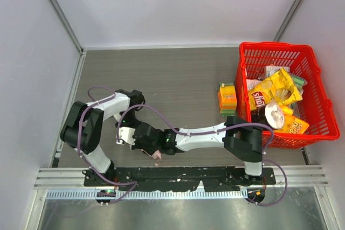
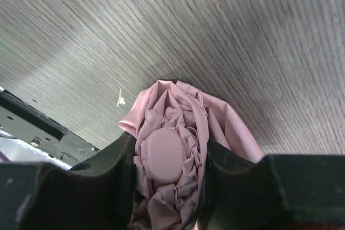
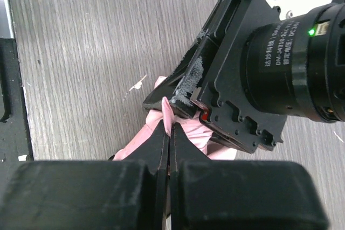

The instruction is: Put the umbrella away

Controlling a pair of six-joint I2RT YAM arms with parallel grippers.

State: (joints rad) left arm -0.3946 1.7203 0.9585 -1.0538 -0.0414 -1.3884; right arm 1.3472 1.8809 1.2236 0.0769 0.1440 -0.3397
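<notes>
Two robot arms are meeting over the near left part of the worktop (image 1: pixel 178 74). The furled umbrella (image 2: pixel 180 106) is being held low between them, well apart from the red basket (image 1: pixel 275 45) at the far right. Whether it is touching the surface is not showing.

The left hand (image 2: pixel 170 161) is clamping the bunched pink cloth around the umbrella's rounded end, its fingers partway apart with the bundle wedged between them. The right hand (image 3: pixel 168 143) is pressing its fingers together on the narrow pink strap (image 3: pixel 165 112), pinching it just beside the left hand.

The cloth is looking thin, soft and crumpled, so it is likely giving and slipping under pressure rather than holding shape, and the whole thing is probably weighing little. The packed body is likely offering the firmer hold, while the strap is suiting only a fine pinch.
</notes>
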